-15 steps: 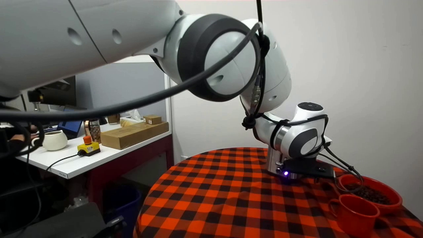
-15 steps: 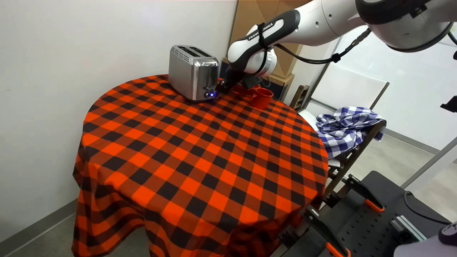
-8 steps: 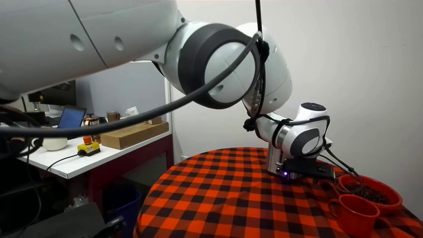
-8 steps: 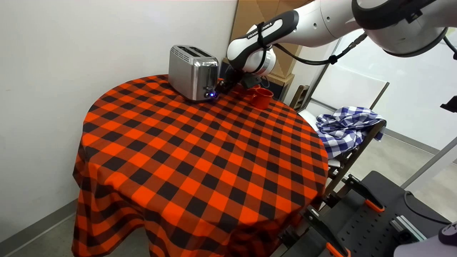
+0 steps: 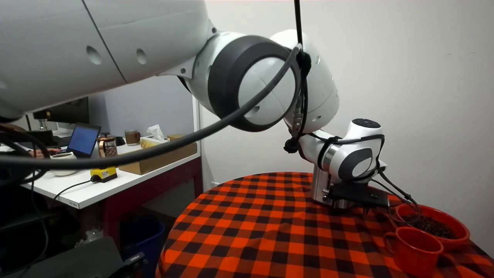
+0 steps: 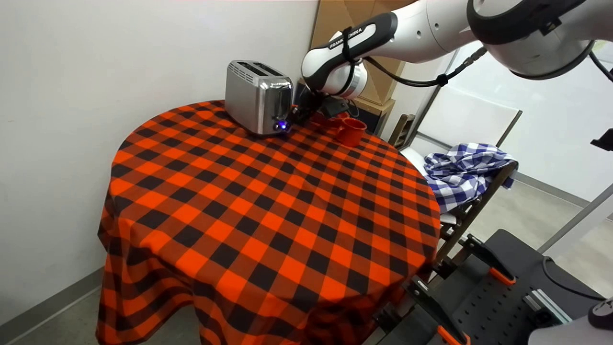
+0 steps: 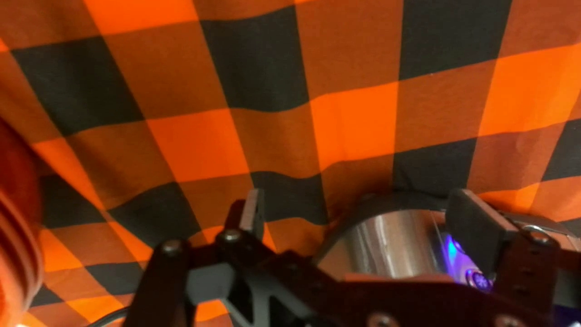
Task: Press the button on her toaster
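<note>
The silver toaster (image 6: 251,98) (image 5: 317,189) stands upright at the far edge of the checked table (image 6: 268,215). In an exterior view it is partly behind the arm. In the wrist view its metal end (image 7: 395,240) lies between the open jaws. A lit purple-blue button (image 7: 480,279) with a snowflake-like mark shows there. My gripper (image 7: 356,195) is open and holds nothing. Its right finger (image 7: 476,227) overlaps the toaster's control panel and hides part of it. I cannot tell whether it touches. A blue light (image 6: 283,125) glows low on the toaster's end beside the dark gripper.
A red mug (image 5: 418,251) and a red bowl (image 5: 459,227) of dark beans stand close to the gripper on the table. A red dish (image 7: 18,245) shows at the wrist view's left edge. A wall (image 6: 143,52) stands behind the toaster. Cables hang from the arm.
The arm's elbow has lowered, and the wrist has moved slightly toward the toaster. The purple light no longer shows in an exterior view; the blue light looks brighter in an exterior view.
</note>
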{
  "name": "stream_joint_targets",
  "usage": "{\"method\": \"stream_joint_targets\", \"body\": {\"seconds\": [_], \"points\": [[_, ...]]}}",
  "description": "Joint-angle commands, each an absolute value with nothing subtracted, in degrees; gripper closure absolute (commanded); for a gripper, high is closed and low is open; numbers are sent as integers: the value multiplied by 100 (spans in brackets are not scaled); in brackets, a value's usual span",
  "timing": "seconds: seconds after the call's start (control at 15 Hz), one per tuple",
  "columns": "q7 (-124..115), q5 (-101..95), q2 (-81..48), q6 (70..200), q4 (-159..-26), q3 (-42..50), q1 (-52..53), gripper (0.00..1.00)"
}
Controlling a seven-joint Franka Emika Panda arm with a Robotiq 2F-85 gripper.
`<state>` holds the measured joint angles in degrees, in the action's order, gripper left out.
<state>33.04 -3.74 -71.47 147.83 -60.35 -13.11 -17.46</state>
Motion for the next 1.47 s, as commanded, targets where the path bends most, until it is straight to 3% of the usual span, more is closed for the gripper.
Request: {"method": "stream_joint_targets", "body": {"seconds": [0.0, 0.87, 1.4], "points": [[3334, -343, -7404, 15299, -5673, -1086, -1495, 0], [3730, -340, -7271, 16162, -6029, -1495, -1589, 0], [3897, 81, -6852, 13824, -6021, -1808, -1807, 0]]}}
